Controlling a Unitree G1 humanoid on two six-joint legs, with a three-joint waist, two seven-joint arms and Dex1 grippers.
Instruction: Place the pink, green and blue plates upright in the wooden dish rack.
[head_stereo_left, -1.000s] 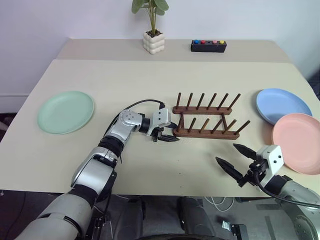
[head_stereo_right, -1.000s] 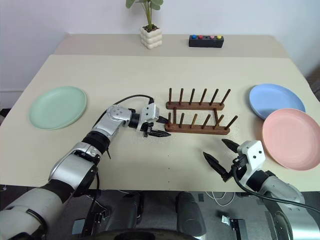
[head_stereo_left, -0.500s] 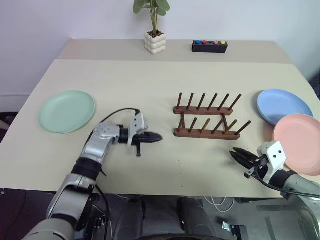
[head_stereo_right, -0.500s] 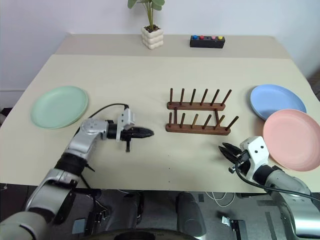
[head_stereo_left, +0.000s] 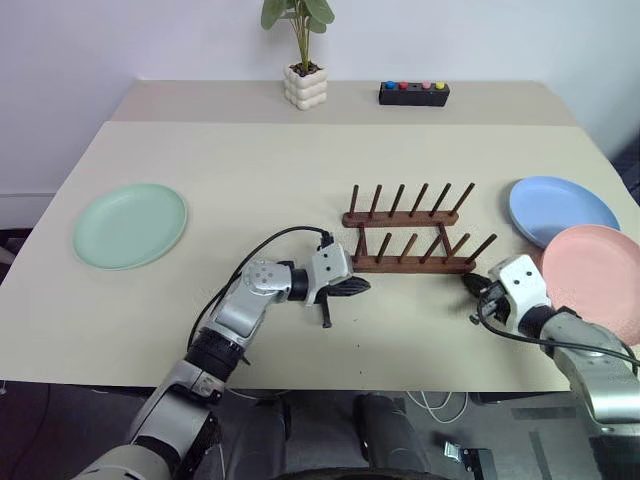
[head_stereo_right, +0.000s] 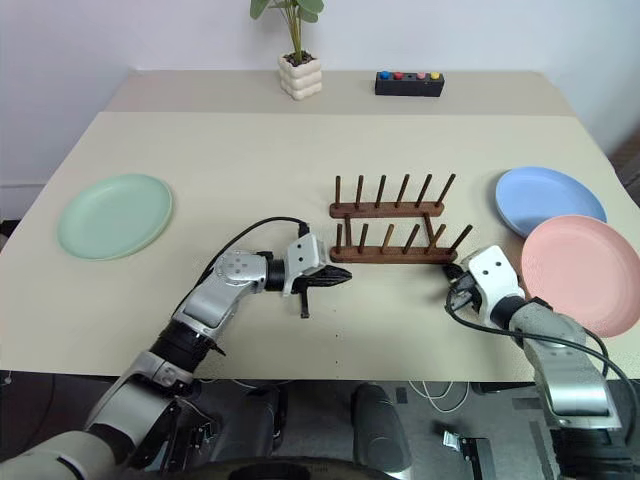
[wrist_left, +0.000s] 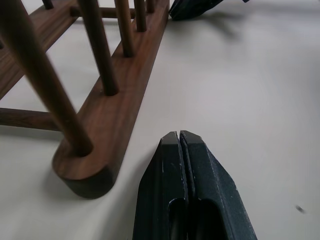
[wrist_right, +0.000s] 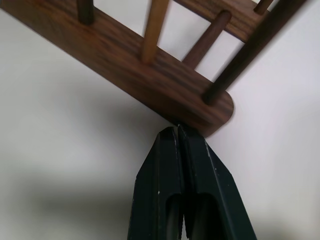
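The beige desk (head_stereo_left: 300, 170) is carrying everything, with a second, narrower surface butting against its far edge. Three plates are lying flat on it: the green plate (head_stereo_left: 130, 224) is sitting well off to my left, while the blue plate (head_stereo_left: 561, 209) and the pink plate (head_stereo_left: 598, 280) are lying at my right, the pink one nearer to me and overlapping the blue one's near edge. None of them is standing in the rack.

The wooden rack (head_stereo_left: 409, 239) is standing empty in the middle of the desk, its two rails running side to side and its pegs leaning slightly to the right.

My left fingers (head_stereo_left: 355, 288) are pressing together with nothing between them, pointing at the left end of the rack's near rail and lying just beside it without touching, as my left wrist view is showing. My right fingers (head_stereo_left: 470, 285) are also pinching together on nothing, their tips resting right at the rounded right end of the same near rail.

At the far edge, a small potted plant (head_stereo_left: 305, 60) in a white pot is standing beside a black box (head_stereo_left: 413, 93) with coloured buttons.
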